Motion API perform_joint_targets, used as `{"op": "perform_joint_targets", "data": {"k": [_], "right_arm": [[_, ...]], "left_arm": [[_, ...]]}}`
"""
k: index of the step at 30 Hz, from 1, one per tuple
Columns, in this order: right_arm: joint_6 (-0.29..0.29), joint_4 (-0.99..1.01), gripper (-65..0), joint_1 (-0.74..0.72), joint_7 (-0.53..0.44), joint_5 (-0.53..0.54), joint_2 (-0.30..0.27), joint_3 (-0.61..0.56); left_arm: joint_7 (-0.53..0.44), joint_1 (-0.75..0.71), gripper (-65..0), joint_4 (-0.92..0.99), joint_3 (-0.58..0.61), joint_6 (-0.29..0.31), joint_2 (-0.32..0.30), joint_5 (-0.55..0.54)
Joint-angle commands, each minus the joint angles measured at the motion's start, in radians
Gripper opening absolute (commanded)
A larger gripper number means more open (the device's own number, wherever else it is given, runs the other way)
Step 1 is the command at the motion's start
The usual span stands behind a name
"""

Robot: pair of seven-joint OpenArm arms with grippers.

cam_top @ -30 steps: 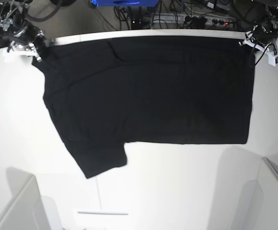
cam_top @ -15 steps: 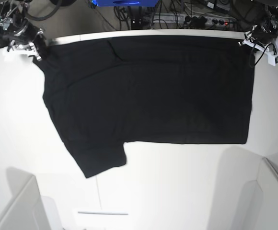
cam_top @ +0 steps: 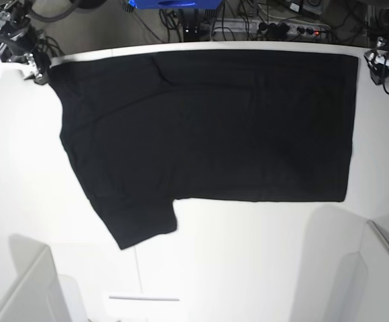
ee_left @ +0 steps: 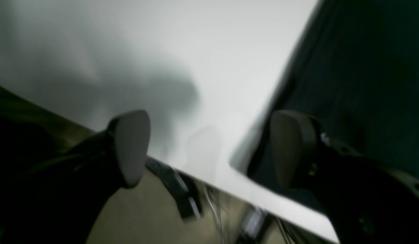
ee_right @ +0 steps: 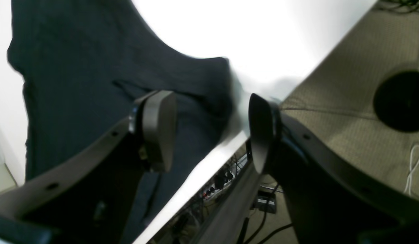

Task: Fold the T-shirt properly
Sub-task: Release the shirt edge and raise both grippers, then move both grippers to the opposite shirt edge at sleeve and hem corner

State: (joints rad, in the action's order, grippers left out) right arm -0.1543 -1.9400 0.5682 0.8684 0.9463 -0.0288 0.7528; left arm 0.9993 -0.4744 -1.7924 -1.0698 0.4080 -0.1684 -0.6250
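The black T-shirt point(cam_top: 208, 127) lies flat on the white table point(cam_top: 248, 255), its far edge along the table's back edge and one sleeve point(cam_top: 141, 225) pointing to the front left. My right gripper point(cam_top: 35, 69) hovers just off the shirt's far-left corner, open and empty. In its wrist view the right gripper point(ee_right: 209, 130) has both pads apart above the shirt's corner point(ee_right: 213, 78). My left gripper point(cam_top: 377, 62) is beside the far-right corner, open. In its wrist view the left gripper point(ee_left: 211, 149) spans bare table, with the shirt point(ee_left: 365, 84) at the right pad.
The table's back edge point(cam_top: 248, 44) runs right behind both grippers, with a power strip point(cam_top: 295, 28) and cables on the floor beyond it. White boxy shapes stand at the front left point(cam_top: 27, 282) and front right point(cam_top: 382, 268).
Both grippers have opened and let go of the shirt's far corners, then drawn outward, away from the cloth. The shirt itself has not shifted.
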Motion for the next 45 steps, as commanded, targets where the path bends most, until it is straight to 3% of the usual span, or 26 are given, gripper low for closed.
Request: {"op": "perform_joint_targets", "data": {"k": [1,3,5,7,9,12,17,23,25,28,36,40,45], "right_arm": [[0.008,-0.031,-32.3,-0.03,-0.028,0.018,-0.018,-0.003],[0.008,-0.029,-32.3,-0.087,-0.021,0.017,-0.05,-0.04],[0.008,-0.006,-32.3,-0.147,-0.019,0.017,-0.092,-0.121],[0.008,0.02,-32.4,-0.195,-0.028,0.017,-0.112,-0.184],[0.006,0.049,-32.4,-0.259,-0.028,0.006,-0.127,-0.23],[0.006,0.101,-32.4,-0.383,-0.021,-0.085,-0.13,-0.296],[0.008,0.247,-32.0,-0.578,-0.021,-0.289,-0.13,-0.425],[0.009,0.489,-31.1,-0.804,-0.028,-0.404,-0.13,-0.543],[0.038,0.607,-28.5,-0.89,-0.03,-0.431,-0.138,-0.553],[0.115,0.778,-27.2,-0.999,-0.059,-0.442,-0.144,-0.556],[0.146,1.246,-24.8,-1.206,-0.314,-0.441,-0.231,-0.743],[0.258,1.35,-24.3,-1.255,-0.383,-0.441,-0.233,-0.769],[0.267,1.424,-24.3,-1.29,-0.392,-0.442,-0.228,-0.77]], "left_arm": [[-0.013,-0.001,-11.8,-0.036,0.001,0.006,-0.012,-0.014],[-0.015,0.026,-12.2,-0.068,0.035,0.006,-0.013,-0.014],[-0.015,0.05,-17.4,-0.074,0.076,0.006,-0.013,-0.009],[-0.015,0.072,-28.6,-0.074,0.11,0.006,-0.015,-0.009],[-0.013,0.098,-44.3,-0.073,0.135,0.006,-0.015,-0.008],[-0.013,0.121,-65.0,-0.07,0.144,0.006,-0.013,-0.008],[-0.009,0.141,-65.0,-0.056,0.148,0.006,-0.012,-0.006],[-0.009,0.136,-65.0,-0.05,0.141,0.006,-0.015,-0.005],[-0.009,0.135,-65.0,-0.05,0.141,0.006,-0.015,-0.005],[-0.009,0.135,-65.0,-0.05,0.141,0.006,-0.015,-0.005],[-0.009,0.135,-65.0,-0.048,0.139,0.006,-0.015,-0.005],[-0.009,0.135,-65.0,-0.04,0.139,0.006,-0.015,-0.005],[-0.009,0.135,-65.0,-0.042,0.139,0.004,-0.015,-0.005]]}}
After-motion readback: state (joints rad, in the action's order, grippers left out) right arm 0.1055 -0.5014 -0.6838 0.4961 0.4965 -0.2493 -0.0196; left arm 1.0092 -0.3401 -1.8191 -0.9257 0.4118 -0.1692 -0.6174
